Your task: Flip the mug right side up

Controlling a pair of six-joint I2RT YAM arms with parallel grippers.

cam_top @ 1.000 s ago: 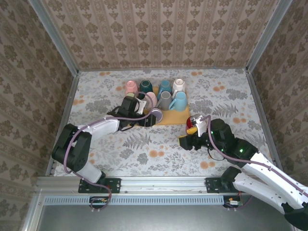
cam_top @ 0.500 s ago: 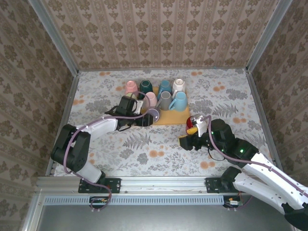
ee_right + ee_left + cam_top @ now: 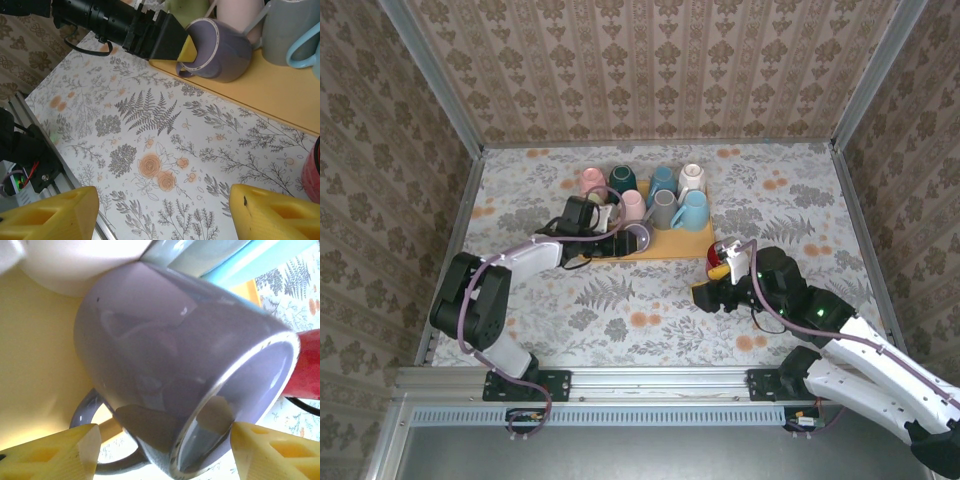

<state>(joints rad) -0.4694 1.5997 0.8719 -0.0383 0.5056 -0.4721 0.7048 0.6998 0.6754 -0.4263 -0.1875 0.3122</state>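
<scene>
Lavender mug (image 3: 638, 238) lies on its side at the near left corner of the yellow tray (image 3: 685, 243), mouth facing out past the tray's near edge and handle low against the tray surface. Left gripper (image 3: 623, 241) reaches in from the tray's left side. Its jaws stand apart, one yellow fingertip on each side of the mug's rim. From the left wrist camera there is a gap at the handle side and the other tip sits very near the rim; a firm clamp cannot be confirmed. Behind the lavender mug on the tray, two rows: pink mug (image 3: 592, 181), dark green mug (image 3: 623, 180), teal mug (image 3: 662, 180) and white mug (image 3: 691, 178) at the far edge; pale pink mug (image 3: 633, 206), grey mug (image 3: 664, 209) and light blue mug (image 3: 692, 211) in the middle. Red mug (image 3: 716, 256) stands off the tray, just beside its near right corner. Right gripper (image 3: 710, 283) hangs near that corner over the floral tablecloth (image 3: 620, 300), fingers spread wide, nothing between them.
</scene>
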